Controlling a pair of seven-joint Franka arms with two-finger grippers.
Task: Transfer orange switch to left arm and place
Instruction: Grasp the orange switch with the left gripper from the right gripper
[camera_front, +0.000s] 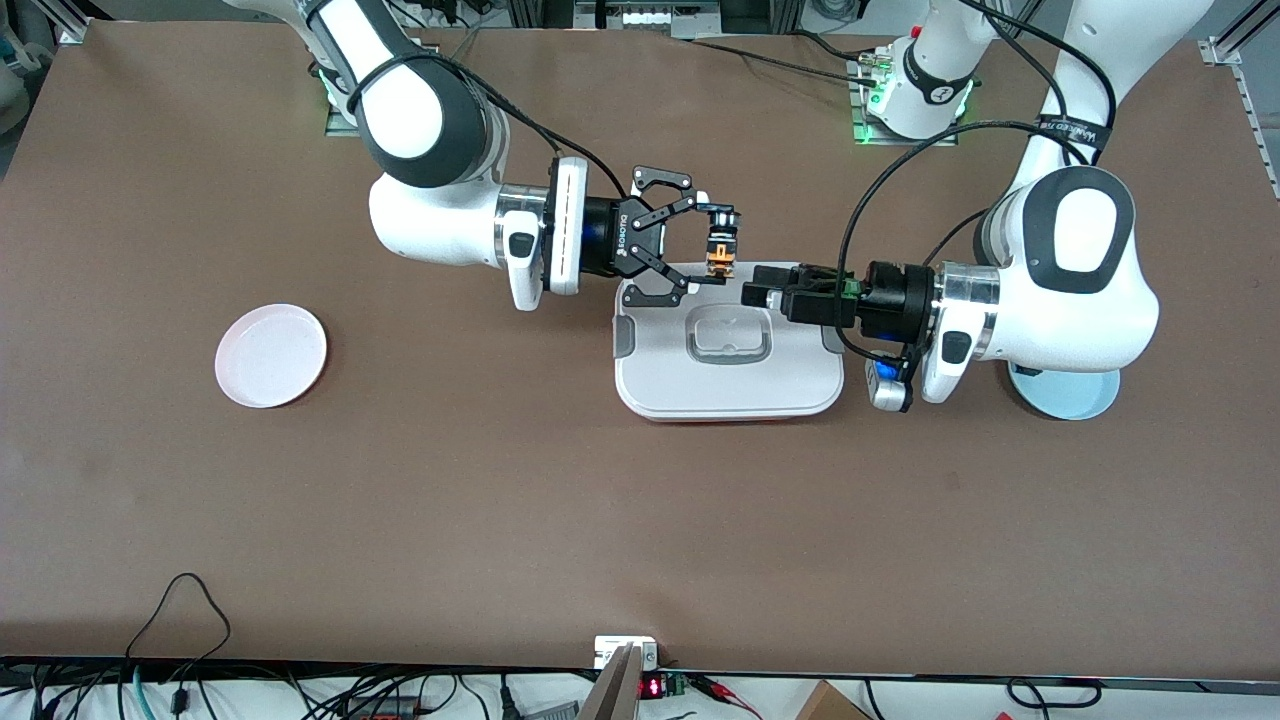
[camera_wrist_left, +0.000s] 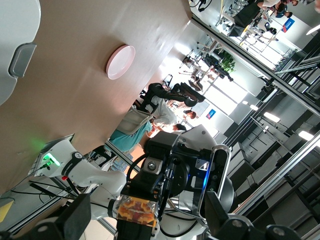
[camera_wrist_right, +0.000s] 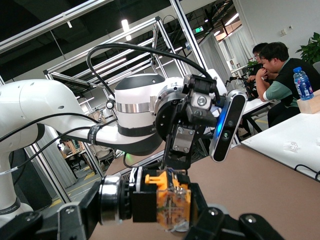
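Note:
The orange switch (camera_front: 720, 250) hangs in the air over the box's edge nearest the robot bases. My right gripper (camera_front: 712, 249) is shut on it, one finger on each end. In the right wrist view the switch (camera_wrist_right: 167, 200) lies between that gripper's (camera_wrist_right: 160, 212) fingers. My left gripper (camera_front: 753, 291) is right beside the switch, over the same edge of the white box (camera_front: 730, 375). In the left wrist view its (camera_wrist_left: 147, 222) fingers stand wide open on either side of the switch (camera_wrist_left: 137, 210) without touching it.
A white plate (camera_front: 270, 355) lies toward the right arm's end of the table and also shows in the left wrist view (camera_wrist_left: 120, 61). A light blue plate (camera_front: 1085, 398) lies partly under the left arm. The box (camera_wrist_left: 12, 45) is below both grippers.

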